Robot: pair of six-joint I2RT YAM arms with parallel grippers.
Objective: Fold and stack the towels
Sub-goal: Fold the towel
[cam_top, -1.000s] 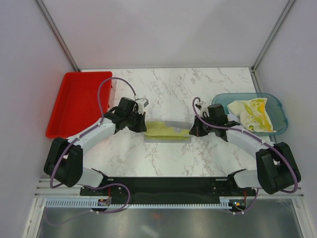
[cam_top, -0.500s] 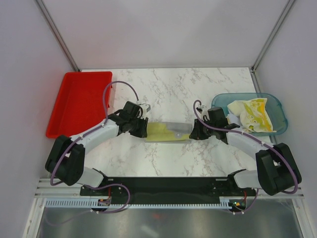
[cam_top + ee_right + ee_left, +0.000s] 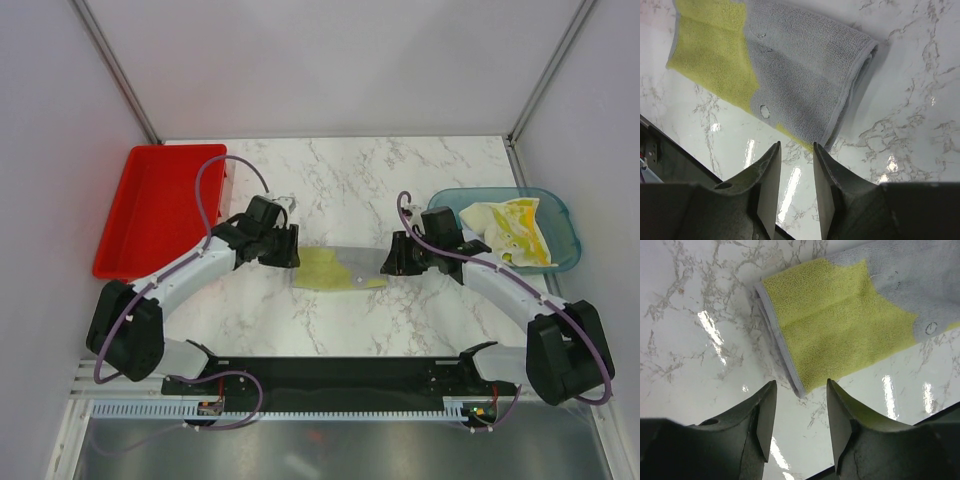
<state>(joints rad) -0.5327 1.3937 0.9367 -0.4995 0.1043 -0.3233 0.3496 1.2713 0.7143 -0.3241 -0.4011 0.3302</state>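
Folded towel (image 3: pixel 840 330) lay flat between left gripper (image 3: pixel 800 395) and right gripper (image 3: pixel 796 152), both with jaws apart and empty, apparently letting the fold settle.

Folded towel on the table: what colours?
Folded terry towel: yellow-green and grey; best in right wrist view.

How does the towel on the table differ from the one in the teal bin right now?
The table towel lies folded flat; the bin towel is a crumpled heap. The table towel is yellow-green and grey; the bin towel is cream with yellow patches. One rests on the marble table, the other inside the teal bin. Both are soft cloth, and neither is gripped.
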